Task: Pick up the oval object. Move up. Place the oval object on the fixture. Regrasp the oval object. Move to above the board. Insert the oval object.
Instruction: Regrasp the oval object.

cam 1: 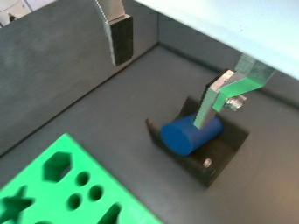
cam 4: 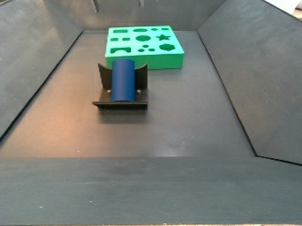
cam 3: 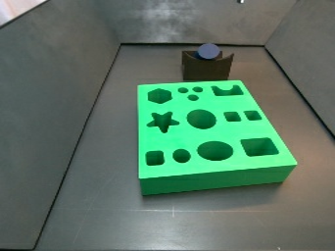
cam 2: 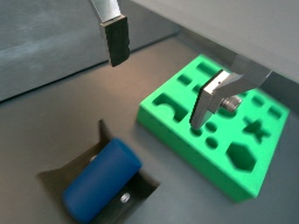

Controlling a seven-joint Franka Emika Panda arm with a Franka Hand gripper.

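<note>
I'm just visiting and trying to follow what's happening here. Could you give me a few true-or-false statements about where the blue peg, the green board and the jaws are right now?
1. The oval object lies on the fixture. True.
2. The gripper is clamped on the oval object. False: its jaws are open and empty, above the peg and apart from it in both wrist views.
3. The oval object sits in a hole of the board. False: every hole visible in the side views is empty.
4. The fixture stands on the floor beside the board, not on it. True.
5. The board has a star-shaped hole. True.
</note>
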